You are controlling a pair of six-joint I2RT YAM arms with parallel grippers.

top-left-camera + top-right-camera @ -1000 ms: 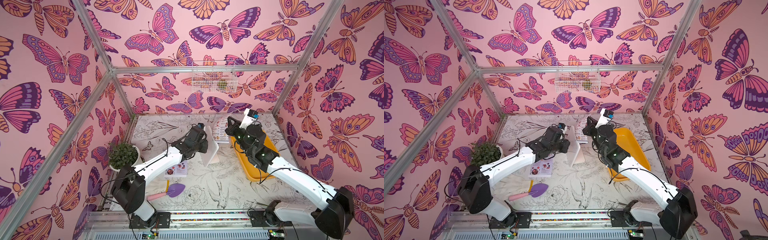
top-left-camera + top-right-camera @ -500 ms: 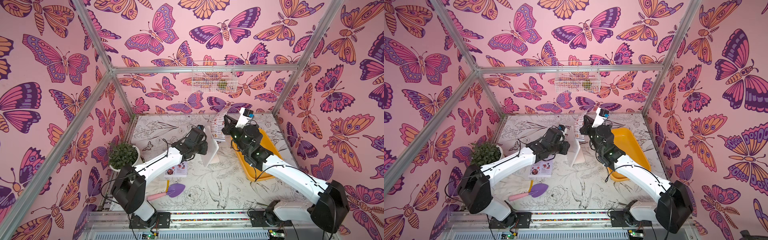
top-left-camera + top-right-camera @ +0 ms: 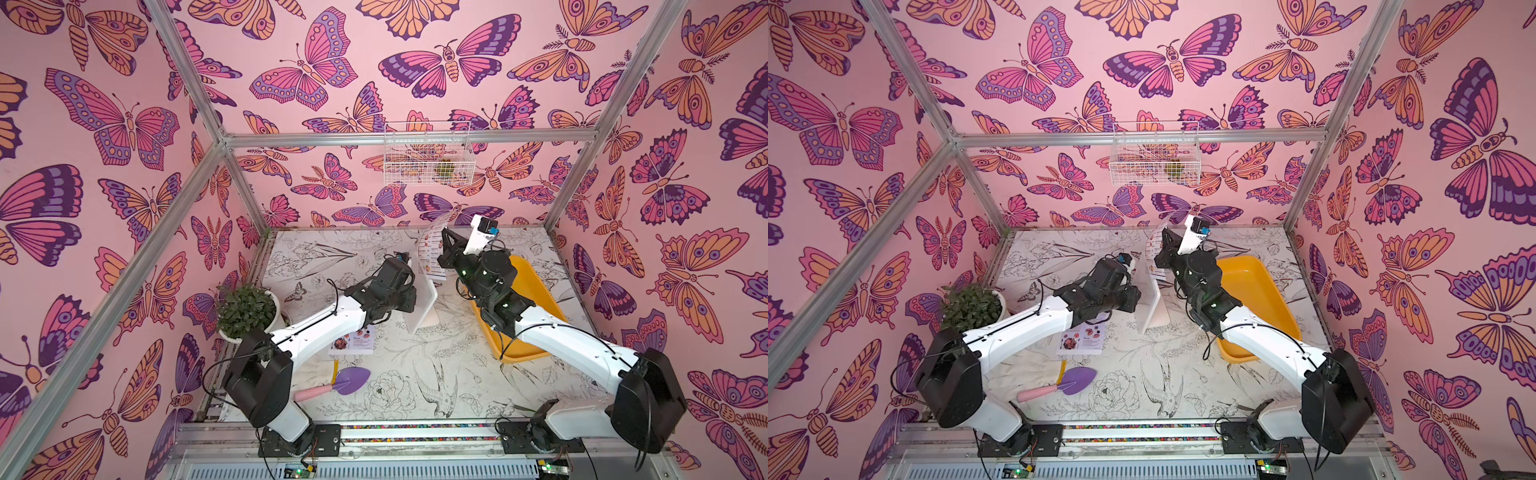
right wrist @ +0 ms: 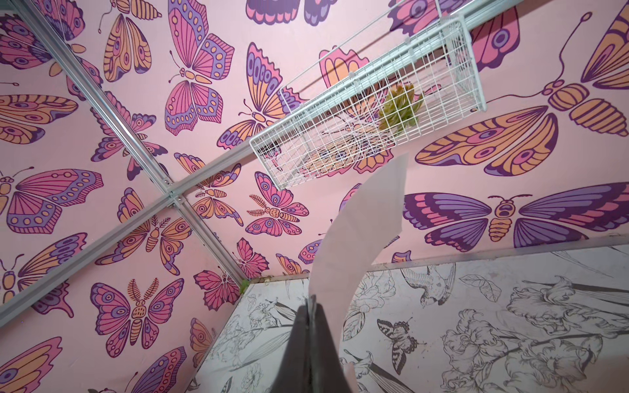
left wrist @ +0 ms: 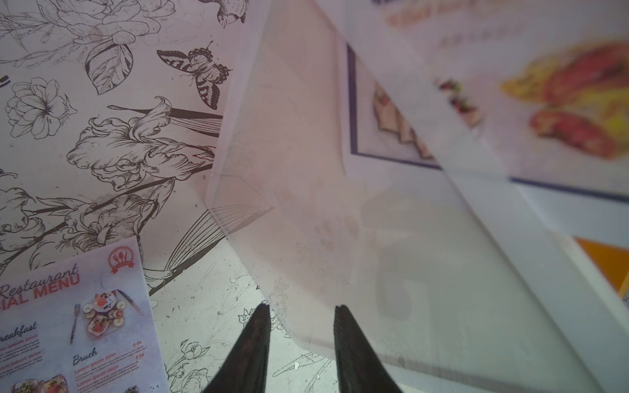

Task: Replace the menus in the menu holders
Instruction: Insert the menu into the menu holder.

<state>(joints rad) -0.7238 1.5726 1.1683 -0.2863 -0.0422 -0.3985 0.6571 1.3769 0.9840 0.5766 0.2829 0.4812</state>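
1. The right claw (image 4: 311, 301) is clamped on one edge of the white "DIM SUM INN" menu (image 3: 432, 253). It holds the sheet up in the air over the top of the menu holder (image 3: 424, 303). The sheet curls, with its blank back towards the wrist camera.
2. The sheet's lower end sits right at the holder's top edge. I cannot tell whether it is inside the slot or just clear of it.
3. The left claw (image 5: 302, 308) has its jaws apart, with the holder's corner between them. I cannot tell whether they press on the acrylic.
4. The step appears to be passing this sheet through the holder's mouth. To do it well, keep the paper in line with the panel and move it straight along the slot. A sideways pull would probably crease the limp sheet or tip the stand.
5. The left arm should keep bracing the holder so that its foot stays flat.
6. The pink "SPECIAL MENU" (image 3: 353, 343) lies face up on the table (image 3: 415, 382), beside the left arm.
7. The table is covered in a black-and-white print of flowers and birds.
8. It also carries a yellow tray (image 3: 536, 291) under the right arm, a potted plant (image 3: 245, 309) and a purple trowel (image 3: 351, 380).
9. Pink butterfly walls enclose the cell, and a wire basket (image 3: 426, 153) hangs on the back wall.
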